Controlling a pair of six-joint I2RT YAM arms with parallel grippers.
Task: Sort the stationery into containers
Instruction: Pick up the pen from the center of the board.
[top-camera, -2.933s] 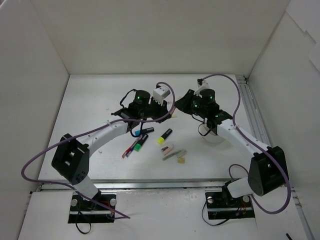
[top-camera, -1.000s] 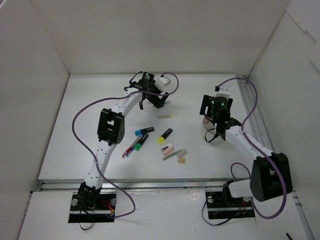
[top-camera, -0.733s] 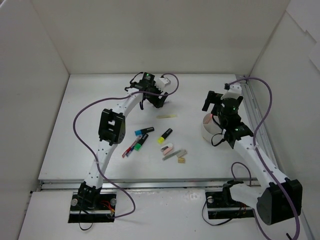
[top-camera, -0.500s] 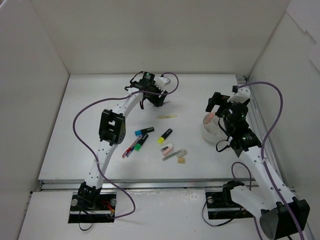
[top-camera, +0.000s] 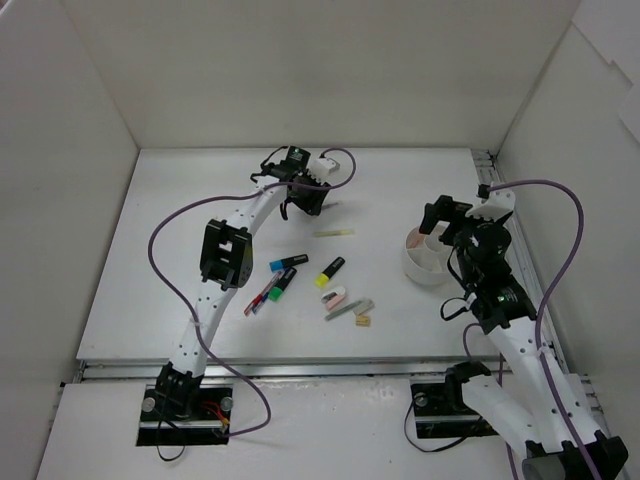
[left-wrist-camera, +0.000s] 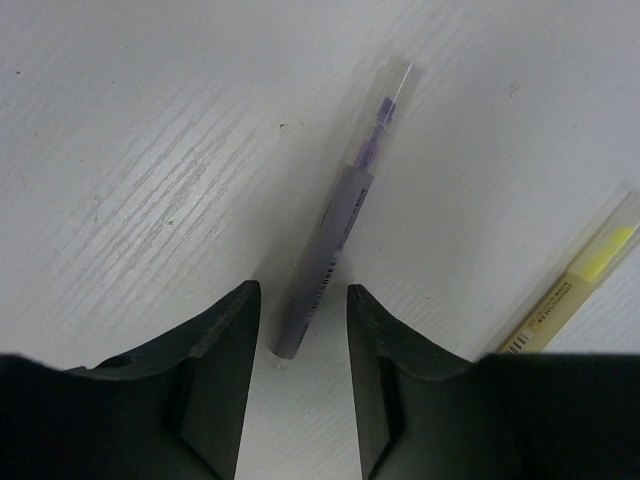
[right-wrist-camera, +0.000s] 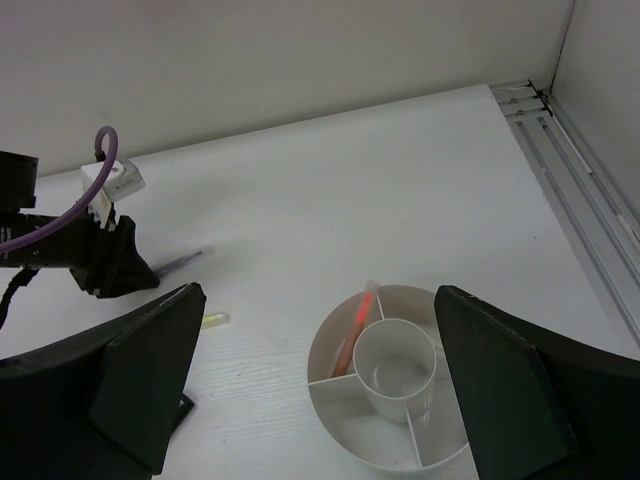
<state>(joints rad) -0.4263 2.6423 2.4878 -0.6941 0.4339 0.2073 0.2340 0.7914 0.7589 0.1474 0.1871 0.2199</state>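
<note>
My left gripper (top-camera: 305, 203) (left-wrist-camera: 303, 292) is down at the table's back, its jaws open a narrow way on either side of the near end of a thin purple-grey pen (left-wrist-camera: 335, 235), with small gaps on both sides. A pale yellow stick (top-camera: 335, 232) (left-wrist-camera: 580, 285) lies just beside it. My right gripper (top-camera: 445, 218) (right-wrist-camera: 318, 293) hangs wide open above the white round tub (top-camera: 410, 264) (right-wrist-camera: 330, 395). The tub holds a red pen (right-wrist-camera: 355, 322) in one outer compartment and a smaller white cup (right-wrist-camera: 395, 372) at its centre.
On the table's middle lie blue (top-camera: 287, 263), yellow (top-camera: 330, 271) and green (top-camera: 283, 281) highlighters, thin red and blue pens (top-camera: 262, 295), and pink (top-camera: 334, 297), grey (top-camera: 350, 309) and tan (top-camera: 362, 320) erasers. White walls enclose the table; a metal rail (top-camera: 510, 230) runs along the right.
My right arm has drawn back and risen to the right, uncovering the tub with the red pen in it. My left jaws have opened around the purple-grey pen.
</note>
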